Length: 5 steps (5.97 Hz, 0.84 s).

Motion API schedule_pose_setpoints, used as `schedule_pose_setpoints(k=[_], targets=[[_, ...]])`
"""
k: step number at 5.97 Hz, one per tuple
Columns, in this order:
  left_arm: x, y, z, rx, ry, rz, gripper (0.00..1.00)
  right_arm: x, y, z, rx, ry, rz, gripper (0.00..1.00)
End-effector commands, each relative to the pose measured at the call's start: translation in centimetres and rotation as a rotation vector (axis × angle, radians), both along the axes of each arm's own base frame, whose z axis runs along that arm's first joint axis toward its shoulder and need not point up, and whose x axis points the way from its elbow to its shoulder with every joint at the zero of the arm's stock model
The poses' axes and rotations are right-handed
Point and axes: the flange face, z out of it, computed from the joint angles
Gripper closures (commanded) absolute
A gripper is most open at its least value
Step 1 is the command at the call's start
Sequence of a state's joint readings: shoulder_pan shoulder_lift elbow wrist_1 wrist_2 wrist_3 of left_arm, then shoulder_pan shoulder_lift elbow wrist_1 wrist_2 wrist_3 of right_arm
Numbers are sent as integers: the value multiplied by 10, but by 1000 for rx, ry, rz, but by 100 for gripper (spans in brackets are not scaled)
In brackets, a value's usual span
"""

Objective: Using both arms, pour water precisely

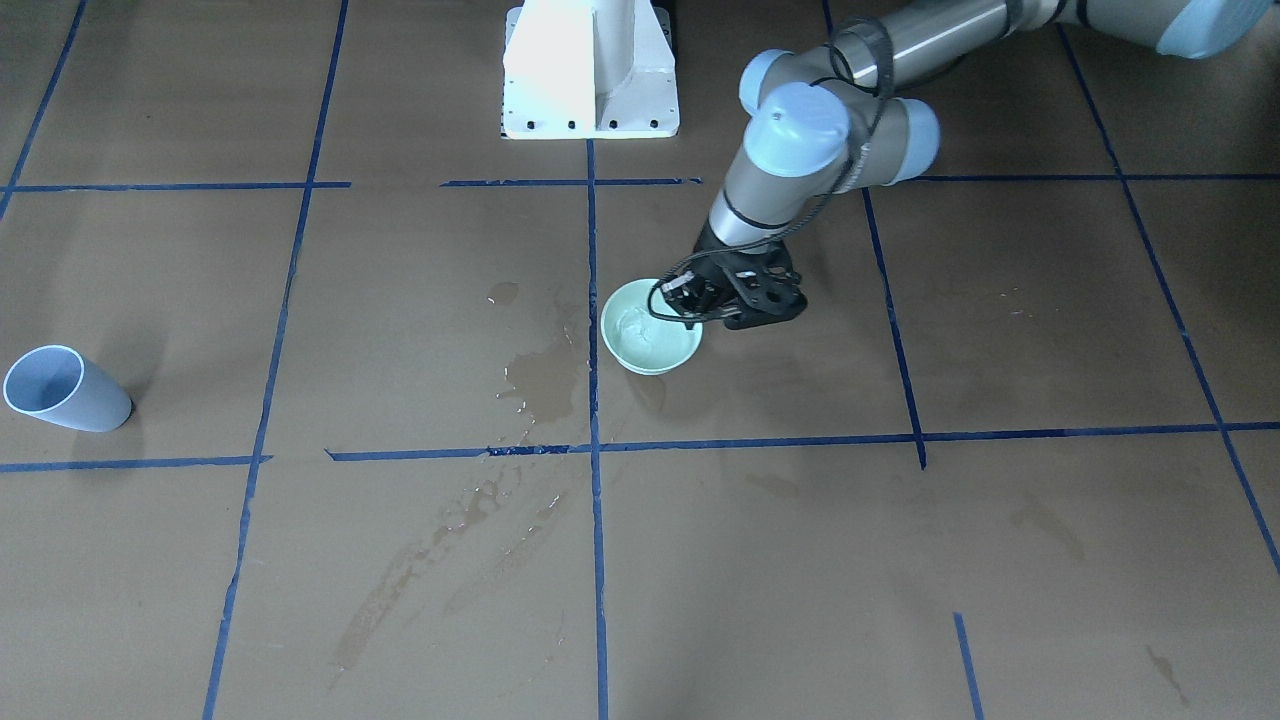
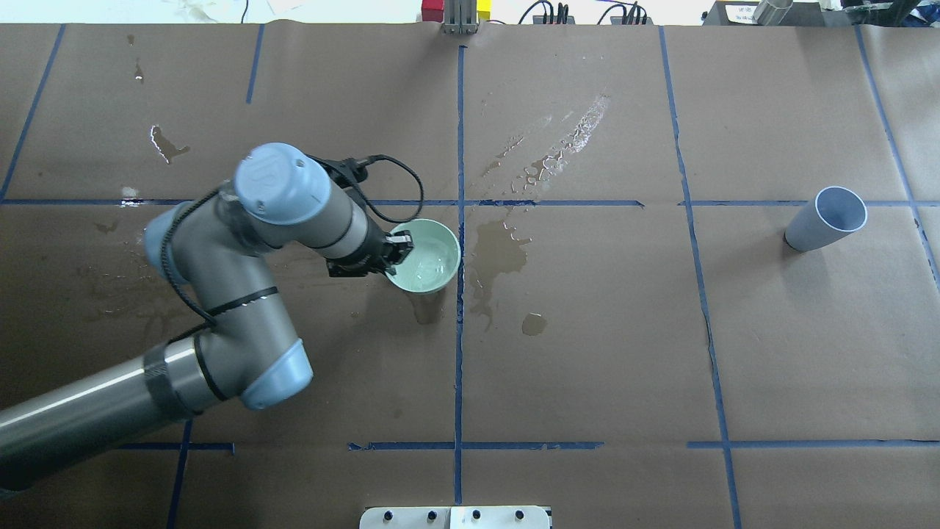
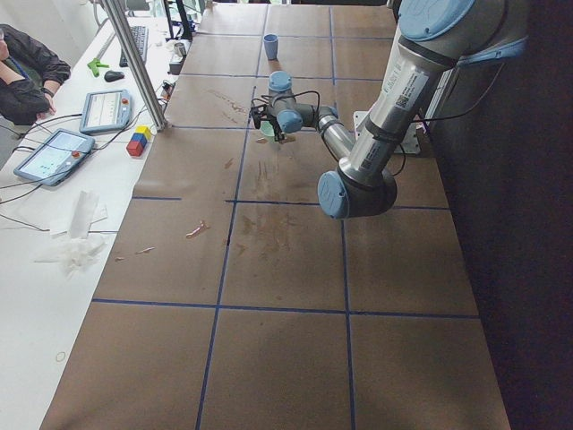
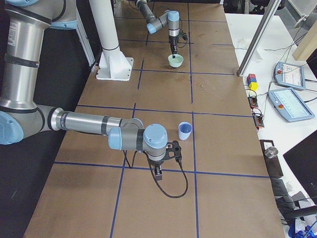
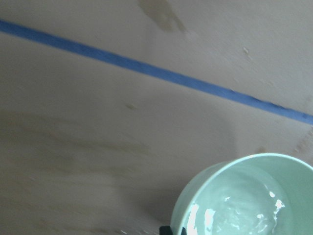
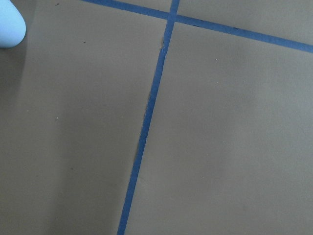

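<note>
A mint-green bowl (image 1: 650, 342) (image 2: 426, 257) is held near the table's middle, with a little clear, glossy water (image 5: 234, 210) (image 2: 433, 263) in it. My left gripper (image 1: 690, 300) (image 2: 396, 251) carries the bowl by its rim on the robot's left side, with its jaws closed across the rim. A pale blue cup (image 1: 65, 390) (image 2: 826, 218) (image 4: 184, 131) stands far off on my right side. My right gripper (image 4: 157, 172) shows only in the exterior right view, low over the table beside the blue cup (image 6: 10, 24). I cannot tell if it is open or shut.
Spilled water darkens the brown paper beside the bowl (image 2: 499, 250) (image 1: 540, 385) and streaks further out (image 2: 565, 147). The white pedestal base (image 1: 590, 70) stands behind the bowl. Teach pendants (image 4: 290, 74), coloured blocks (image 4: 252, 81) and a metal post (image 4: 262, 34) line the table's far side.
</note>
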<state>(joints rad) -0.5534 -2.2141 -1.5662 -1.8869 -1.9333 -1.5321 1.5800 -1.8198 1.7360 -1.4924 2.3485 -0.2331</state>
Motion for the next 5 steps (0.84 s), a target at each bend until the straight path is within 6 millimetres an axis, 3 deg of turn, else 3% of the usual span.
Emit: schedule_pose_setpoints(k=[1,2,3,5], targets=[[38,4,-24,8,-9,-9,100,0,1,1,-1,0,0,0],[40,5,-22,6,-13,-7,93,0,1,1,-2,0,0,0],[41,7,-20,6,-16,-3,66,0,0,0,3,0,-2,0],[41,10,-21,15,-15,5,0,0,-1,-4,4,0,4,0]])
